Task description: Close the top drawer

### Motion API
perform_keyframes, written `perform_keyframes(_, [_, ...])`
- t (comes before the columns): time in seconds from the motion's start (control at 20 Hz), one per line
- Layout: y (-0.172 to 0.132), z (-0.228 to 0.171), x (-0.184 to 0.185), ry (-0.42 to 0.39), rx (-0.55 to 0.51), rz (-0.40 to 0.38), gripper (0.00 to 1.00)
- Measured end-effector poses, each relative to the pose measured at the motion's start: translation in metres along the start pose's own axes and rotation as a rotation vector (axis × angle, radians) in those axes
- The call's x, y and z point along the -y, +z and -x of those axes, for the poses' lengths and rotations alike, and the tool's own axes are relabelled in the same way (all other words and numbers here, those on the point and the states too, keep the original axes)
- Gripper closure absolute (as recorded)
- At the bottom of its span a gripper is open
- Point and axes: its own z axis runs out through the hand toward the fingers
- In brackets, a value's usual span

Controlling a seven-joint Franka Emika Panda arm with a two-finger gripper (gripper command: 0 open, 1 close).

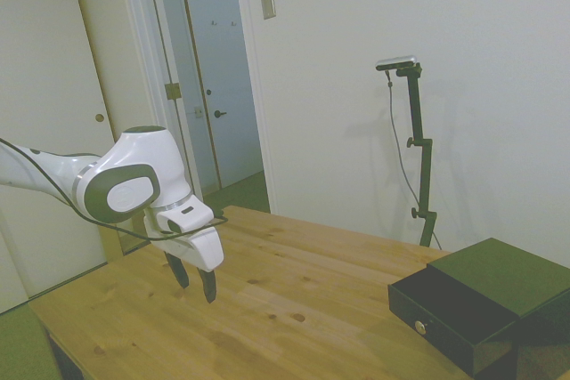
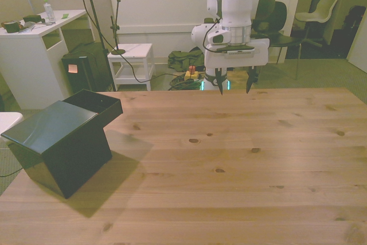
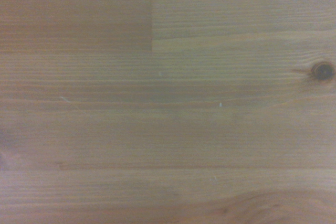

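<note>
In the side view the gripper [image 1: 196,284] hangs at the lower left of the frame, above bare counter [image 1: 294,300], fingers fully open and holding nothing. The front view shows the same: the gripper [image 2: 234,88] sits at upper centre with a clear gap between its fingertips. The wrist view shows only wood grain and knots, so nothing is under it.

The top drawer [image 1: 450,313] is at the lower right of the side view, pulled out from the black cabinet [image 1: 508,278], its front face toward the arm and its small pale knob [image 1: 419,327] low on that face. In the front view the top drawer [image 2: 94,102] juts from the cabinet [image 2: 57,142] at the left of the frame, well apart from the gripper. The lower drawer cannot be made out in either view.

The step in hand looks like the approach. To do it well, I would bring the gripper across to the drawer front at the height of that face, square to it, then push straight along the drawer's travel. A push off-centre or at an angle could skew the drawer or slide the whole cabinet. Contact beside the knob seems safer than on it.
</note>
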Motion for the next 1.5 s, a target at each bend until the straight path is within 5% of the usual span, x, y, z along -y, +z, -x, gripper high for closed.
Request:
perform_keyframes(0.15, [0.0,-0.005,-0.003,0.015,-0.005,0.0,0.0])
perform_keyframes(0.8, [-0.041,-0.173,-0.123,0.445,-0.053,-0.076,0.0])
perform_keyframes(1.2, [-0.039,-0.262,-0.148,0.555,-0.067,-0.042,0.0])
perform_keyframes(1.25, [-0.039,-0.269,-0.15,0.563,-0.066,-0.038,1.0])
perform_keyframes(1.5, [-0.038,-0.293,-0.153,0.581,-0.071,-0.02,1.0])
